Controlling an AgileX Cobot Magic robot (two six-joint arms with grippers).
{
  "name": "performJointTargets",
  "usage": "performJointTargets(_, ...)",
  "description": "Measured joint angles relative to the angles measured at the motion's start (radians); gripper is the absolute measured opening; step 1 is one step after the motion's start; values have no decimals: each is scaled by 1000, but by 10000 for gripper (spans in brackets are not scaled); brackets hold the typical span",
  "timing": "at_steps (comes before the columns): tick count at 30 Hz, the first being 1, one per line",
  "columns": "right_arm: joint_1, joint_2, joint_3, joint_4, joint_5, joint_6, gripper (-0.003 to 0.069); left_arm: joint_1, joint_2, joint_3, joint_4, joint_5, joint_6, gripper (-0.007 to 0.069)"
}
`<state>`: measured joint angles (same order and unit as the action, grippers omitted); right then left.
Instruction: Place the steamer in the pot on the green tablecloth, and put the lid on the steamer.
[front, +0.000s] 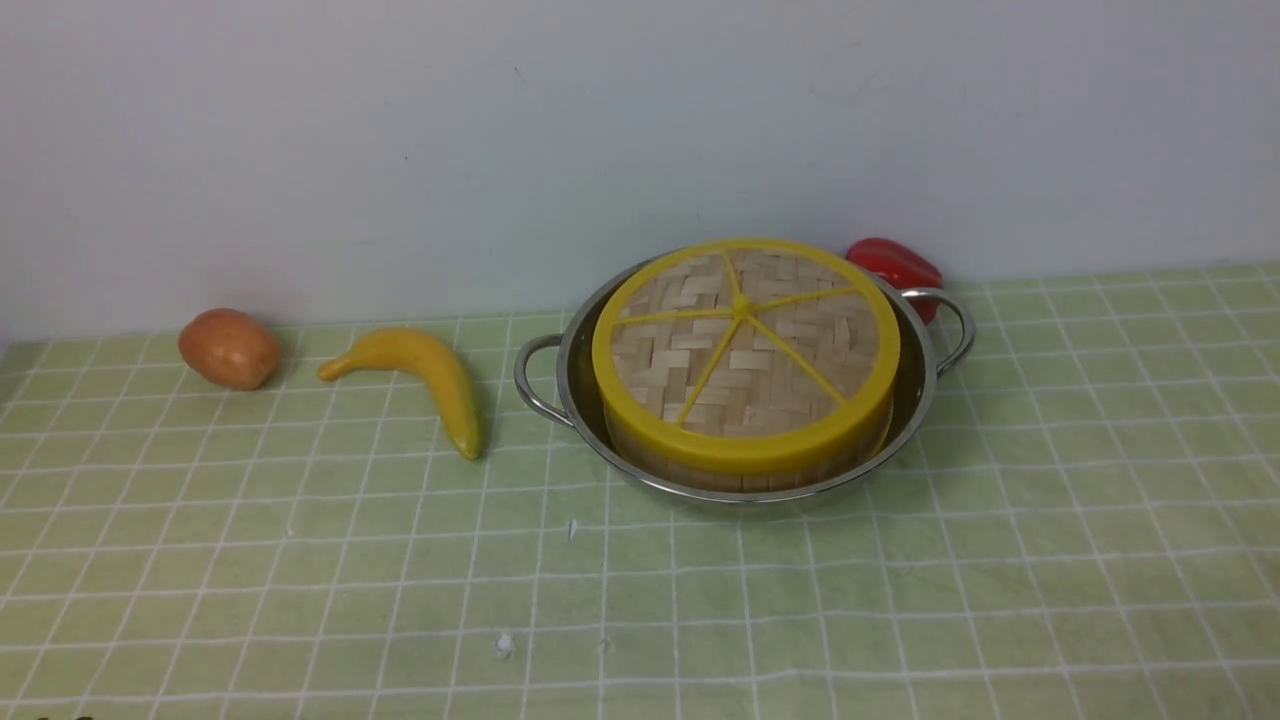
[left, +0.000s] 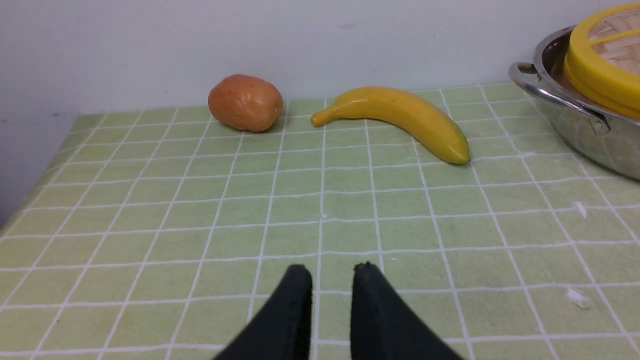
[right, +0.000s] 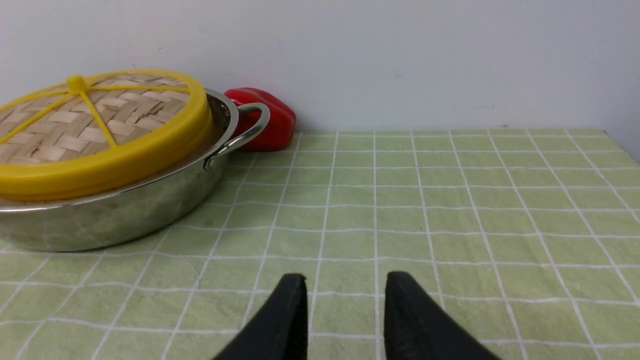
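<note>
Stainless steel first: I count one pot (front: 745, 495), wide and shallow, with two loop handles, standing on the green tablecloth (front: 900, 600) right of centre in my front view. Inside it sits one steamer (front: 700, 472), only a strip of its wooden wall showing above the pot's rim. One lid (front: 745, 355) lies flat on top of the steamer, yellow rim all round, five yellow spokes meeting at the centre.

Other items, one of each: a banana (front: 425, 378) just left of the pot's left handle, not touching it; a potato (front: 229, 347) further left, near the banana's stem end; a red pepper (front: 895, 265) behind the pot's right handle, against the wall (front: 400, 150).

Both arms are out of my front view. The left gripper (left: 332, 280) hangs over bare cloth, its fingers (left: 295, 305) a narrow gap apart, grasping nothing. The right gripper (right: 346, 287) also hangs over bare cloth, fingers (right: 407, 310) parted somewhat wider, grasping nothing.

Surface: the cloth covers the whole worktop, light green with a thin white grid, a few small white specks on it. Wall is plain and pale, faint scuffs.
</note>
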<state>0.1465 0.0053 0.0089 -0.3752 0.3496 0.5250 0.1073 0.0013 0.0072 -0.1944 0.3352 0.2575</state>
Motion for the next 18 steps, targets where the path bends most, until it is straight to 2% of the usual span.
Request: performJointTargets(18, 0, 0, 0, 6, 0, -5, 240, 0, 0, 0, 0, 0, 0, 118)
